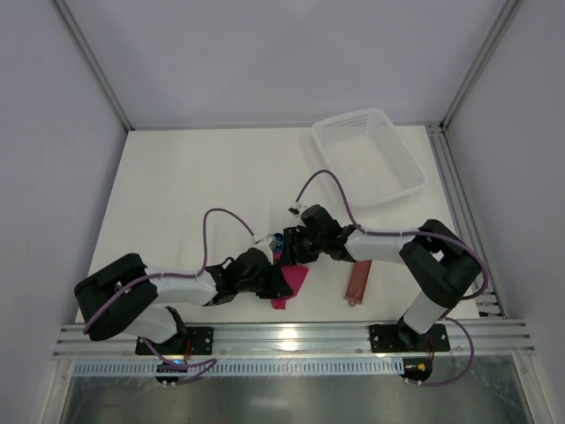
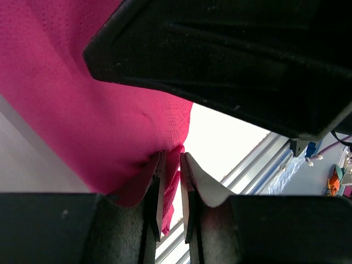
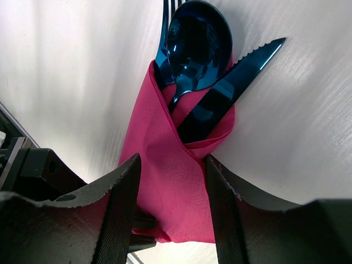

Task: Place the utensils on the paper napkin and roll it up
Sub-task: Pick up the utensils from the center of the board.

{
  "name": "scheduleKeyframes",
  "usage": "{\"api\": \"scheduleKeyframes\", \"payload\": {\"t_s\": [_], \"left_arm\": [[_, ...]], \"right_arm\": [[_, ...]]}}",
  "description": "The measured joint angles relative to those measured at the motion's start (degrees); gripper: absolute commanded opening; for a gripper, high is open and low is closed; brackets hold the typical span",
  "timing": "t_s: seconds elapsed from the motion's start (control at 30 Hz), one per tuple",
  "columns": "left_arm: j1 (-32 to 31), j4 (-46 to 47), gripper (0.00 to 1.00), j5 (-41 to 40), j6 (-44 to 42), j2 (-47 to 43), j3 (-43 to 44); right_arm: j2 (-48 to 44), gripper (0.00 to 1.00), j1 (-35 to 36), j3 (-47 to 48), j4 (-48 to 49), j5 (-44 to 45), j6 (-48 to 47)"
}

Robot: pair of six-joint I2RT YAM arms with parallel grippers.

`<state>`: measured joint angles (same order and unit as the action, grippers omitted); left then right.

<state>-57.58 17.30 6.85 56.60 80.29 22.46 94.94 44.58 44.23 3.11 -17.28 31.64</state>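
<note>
The magenta paper napkin [image 3: 165, 187] is wrapped round the blue utensils: a spoon [image 3: 197, 38], a serrated knife [image 3: 234, 82] and fork tines [image 3: 165, 27] stick out of its far end. My right gripper [image 3: 171, 159] is open, one finger on each side of the bundle. My left gripper [image 2: 173, 157] is shut on a folded edge of the paper napkin [image 2: 82, 99]. From above, both grippers meet over the napkin [image 1: 291, 287], left gripper [image 1: 278, 278] near, right gripper [image 1: 287, 247] just beyond. The utensils [image 1: 277, 240] peek out as a blue spot.
A flat reddish-brown sleeve [image 1: 358, 281] lies to the right of the napkin, under the right forearm. A white mesh basket [image 1: 369, 157] stands at the back right. The aluminium rail [image 1: 291, 337] runs along the near table edge, close in front of the napkin.
</note>
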Motion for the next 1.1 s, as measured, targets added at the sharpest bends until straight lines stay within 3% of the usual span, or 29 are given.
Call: {"api": "scheduleKeyframes", "payload": {"t_s": [0.7, 1.1], "left_arm": [[0.0, 0.0, 0.20, -0.2, 0.0, 0.0, 0.0], [0.0, -0.1, 0.20, -0.3, 0.2, 0.0, 0.0]], "right_arm": [[-0.8, 0.52, 0.7, 0.6, -3.1, 4.5, 0.7], [-0.4, 0.43, 1.1, -0.9, 0.0, 3.3, 3.6]]}}
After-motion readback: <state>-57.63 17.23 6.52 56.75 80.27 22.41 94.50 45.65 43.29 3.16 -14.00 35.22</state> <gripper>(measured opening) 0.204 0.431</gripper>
